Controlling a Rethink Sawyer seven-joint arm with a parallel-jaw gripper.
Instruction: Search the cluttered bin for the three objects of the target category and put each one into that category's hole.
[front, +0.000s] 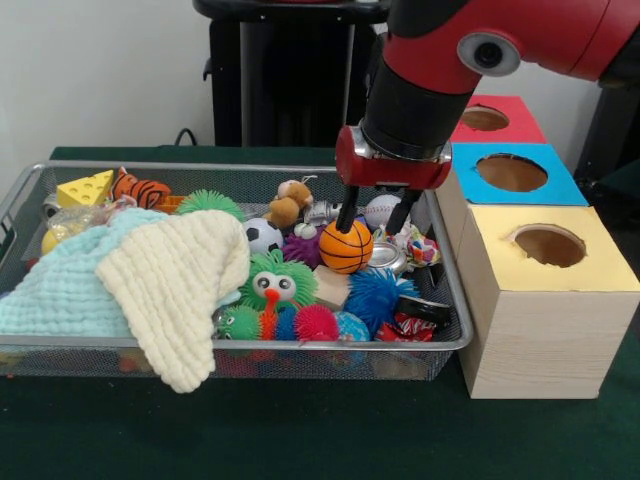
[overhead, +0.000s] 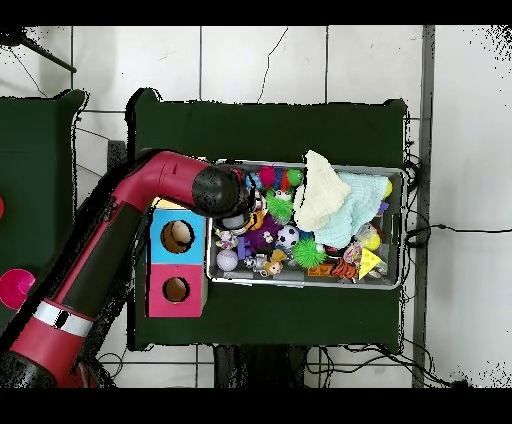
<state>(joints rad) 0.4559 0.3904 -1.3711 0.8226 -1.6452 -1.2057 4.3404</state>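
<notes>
My gripper (front: 372, 228) hangs open over the right part of the wire bin (front: 250, 345). One finger (front: 346, 212) comes down just behind the top of an orange basketball (front: 346, 248); the other stands apart from the ball. Whether a finger touches the ball I cannot tell. A soccer ball (front: 263, 236) and a white baseball (front: 383, 209) lie close by among the toys. Right of the bin stand three boxes with round holes: yellow (front: 548, 245), blue (front: 511, 172), red (front: 485, 118). In the overhead view the arm's wrist (overhead: 222, 192) hides the gripper.
A mint cloth (front: 60, 290) and a cream cloth (front: 175, 280) cover the bin's left half. Spiky balls (front: 378, 295), a green furry toy (front: 275, 280), a teddy (front: 288, 203), a tiger (front: 140, 188) and a cheese wedge (front: 87, 188) fill the rest. From above, the boxes (overhead: 176, 236) adjoin the bin (overhead: 300, 283).
</notes>
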